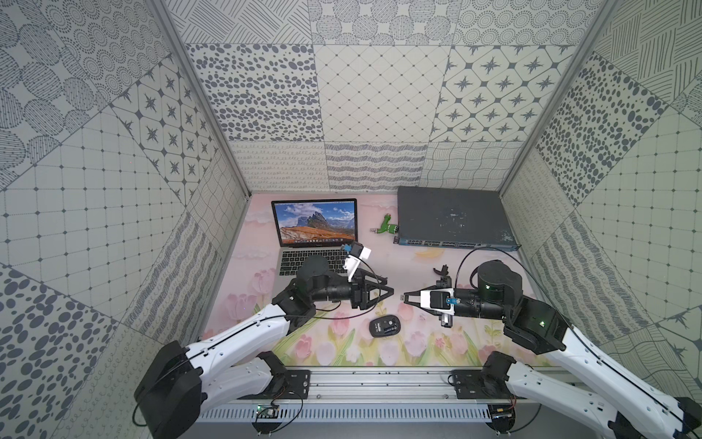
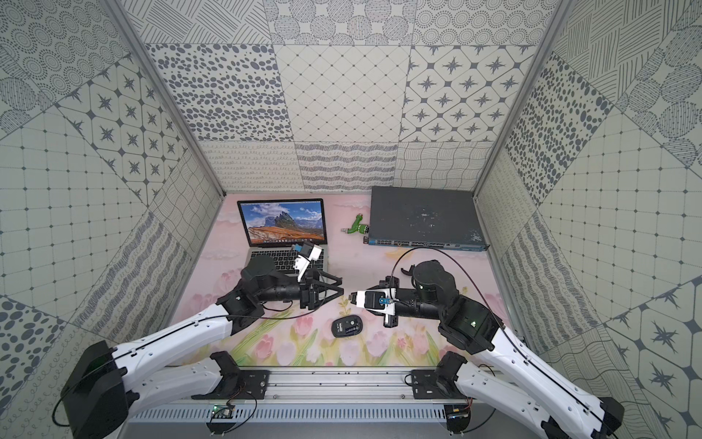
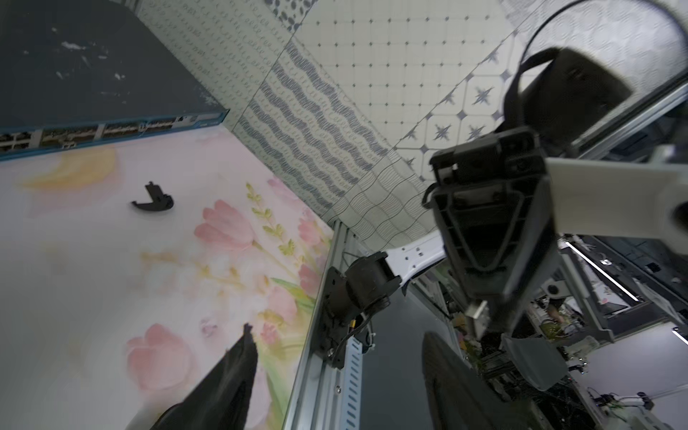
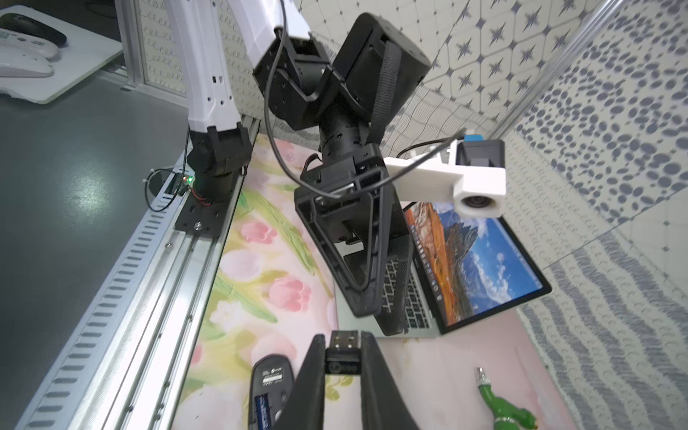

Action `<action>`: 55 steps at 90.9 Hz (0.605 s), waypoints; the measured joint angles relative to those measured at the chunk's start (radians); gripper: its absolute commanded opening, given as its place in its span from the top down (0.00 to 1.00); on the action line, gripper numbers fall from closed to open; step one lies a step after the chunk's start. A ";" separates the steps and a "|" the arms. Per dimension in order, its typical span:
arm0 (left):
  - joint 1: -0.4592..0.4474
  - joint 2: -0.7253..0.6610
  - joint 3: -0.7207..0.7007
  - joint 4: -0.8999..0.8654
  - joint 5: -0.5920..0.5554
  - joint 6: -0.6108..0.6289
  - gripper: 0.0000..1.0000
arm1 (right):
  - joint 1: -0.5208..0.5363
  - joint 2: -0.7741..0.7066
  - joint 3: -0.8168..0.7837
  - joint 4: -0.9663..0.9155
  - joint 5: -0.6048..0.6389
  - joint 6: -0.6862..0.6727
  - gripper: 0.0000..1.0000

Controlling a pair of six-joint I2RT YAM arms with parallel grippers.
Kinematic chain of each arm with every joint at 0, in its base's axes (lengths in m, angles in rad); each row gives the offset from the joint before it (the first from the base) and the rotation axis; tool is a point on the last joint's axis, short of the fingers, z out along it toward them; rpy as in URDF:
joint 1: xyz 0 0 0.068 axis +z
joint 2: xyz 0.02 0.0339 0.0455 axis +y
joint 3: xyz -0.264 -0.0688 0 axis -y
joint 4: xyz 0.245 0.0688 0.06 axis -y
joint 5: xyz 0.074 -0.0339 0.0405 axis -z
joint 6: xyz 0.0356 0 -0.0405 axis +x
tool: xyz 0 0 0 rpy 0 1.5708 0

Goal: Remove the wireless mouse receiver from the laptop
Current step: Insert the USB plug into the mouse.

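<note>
Receiver (image 4: 342, 355) sits clamped between the fingers of the right gripper (image 1: 406, 297), metal plug pointing outward. It hangs in the air above the mat (image 1: 380, 258), well clear of the laptop (image 1: 315, 222), which stands open at the back left. The right arm reaches in from the rail, forearm level and wrist turned inward, so its gripper points toward the left one. The left arm mirrors it: elbow bent, forearm level, wrist rolled so its camera sits on the laptop side. The left gripper (image 1: 389, 288) faces the receiver tip to tip, near but apart, fingers spread wide with nothing between them. On the mat near both grippers lies the mouse (image 1: 384, 326), underside up.
</note>
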 measured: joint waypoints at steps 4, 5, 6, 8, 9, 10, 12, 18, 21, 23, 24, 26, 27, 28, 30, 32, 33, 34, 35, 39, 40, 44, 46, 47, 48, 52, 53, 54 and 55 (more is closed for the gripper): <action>-0.046 0.039 0.010 -0.072 -0.056 0.085 0.22 | 0.000 0.007 -0.010 -0.039 0.023 0.011 0.92; -0.057 0.048 0.012 -0.089 -0.069 0.108 0.20 | 0.000 0.009 -0.014 -0.046 0.027 0.013 0.92; -0.066 0.057 0.014 -0.104 -0.081 0.126 0.19 | 0.000 0.010 -0.019 -0.056 0.034 0.016 0.92; -0.081 0.071 0.017 -0.128 -0.098 0.157 0.17 | 0.000 0.014 -0.027 -0.069 0.045 0.018 0.91; -0.089 0.079 0.019 -0.142 -0.108 0.174 0.17 | 0.000 0.015 -0.032 -0.077 0.048 0.019 0.91; -0.096 0.087 0.020 -0.158 -0.117 0.193 0.17 | 0.000 0.016 -0.038 -0.083 0.052 0.020 0.91; -0.110 0.103 0.023 -0.188 -0.138 0.228 0.16 | 0.000 0.018 -0.048 -0.093 0.062 0.020 0.92; -0.151 0.137 0.024 -0.264 -0.200 0.323 0.16 | 0.000 0.034 -0.084 -0.119 0.084 0.020 0.92; -0.169 0.148 0.024 -0.297 -0.225 0.365 0.16 | 0.000 0.040 -0.099 -0.134 0.092 0.019 0.92; -0.179 0.151 0.022 -0.311 -0.234 0.385 0.16 | 0.000 0.043 -0.105 -0.141 0.094 0.017 0.92; -0.184 0.154 0.021 -0.319 -0.242 0.397 0.16 | 0.000 0.045 -0.107 -0.145 0.097 0.016 0.92; -0.195 0.157 0.018 -0.333 -0.255 0.421 0.15 | 0.000 0.048 -0.109 -0.150 0.102 0.016 0.93; -0.200 0.158 0.016 -0.340 -0.261 0.432 0.15 | 0.000 0.049 -0.109 -0.152 0.104 0.016 0.93; -0.204 0.159 0.013 -0.346 -0.268 0.443 0.15 | 0.000 0.051 -0.109 -0.154 0.108 0.016 0.93; -0.211 0.161 0.007 -0.356 -0.280 0.463 0.15 | 0.000 0.053 -0.109 -0.155 0.114 0.016 0.93; -0.218 0.161 0.001 -0.365 -0.290 0.483 0.15 | 0.000 0.054 -0.109 -0.154 0.121 0.016 0.93; -0.222 0.161 -0.002 -0.370 -0.295 0.492 0.15 | 0.000 0.054 -0.109 -0.154 0.125 0.016 0.93; -0.225 0.161 -0.005 -0.375 -0.301 0.500 0.15 | 0.000 0.054 -0.109 -0.154 0.129 0.016 0.93; -0.227 0.161 -0.007 -0.380 -0.307 0.508 0.15 | 0.000 0.054 -0.109 -0.155 0.132 0.016 0.93; -0.237 0.162 -0.013 -0.396 -0.324 0.535 0.14 | -0.001 0.053 -0.109 -0.155 0.142 0.017 0.93; -0.240 0.163 -0.014 -0.400 -0.328 0.542 0.14 | -0.002 0.053 -0.109 -0.155 0.145 0.018 0.93; -0.249 0.166 -0.014 -0.418 -0.345 0.570 0.14 | -0.005 0.053 -0.109 -0.155 0.150 0.023 0.93; -0.256 0.168 -0.013 -0.426 -0.357 0.583 0.14 | -0.006 0.053 -0.109 -0.155 0.150 0.027 0.93; -0.259 0.169 -0.012 -0.429 -0.364 0.590 0.14 | -0.007 0.053 -0.109 -0.155 0.151 0.031 0.93; -0.261 0.171 -0.011 -0.432 -0.370 0.596 0.14 | -0.008 0.053 -0.109 -0.155 0.151 0.034 0.93; -0.274 0.176 -0.002 -0.445 -0.396 0.624 0.14 | -0.010 0.051 -0.109 -0.155 0.152 0.045 0.93; -0.276 0.177 0.000 -0.447 -0.400 0.628 0.14 | -0.010 0.051 -0.109 -0.155 0.151 0.049 0.93; -0.280 0.177 0.003 -0.452 -0.409 0.635 0.14 | -0.010 0.050 -0.109 -0.155 0.151 0.053 0.93; -0.282 0.179 0.007 -0.455 -0.415 0.642 0.14 | -0.010 0.048 -0.109 -0.155 0.151 0.058 0.93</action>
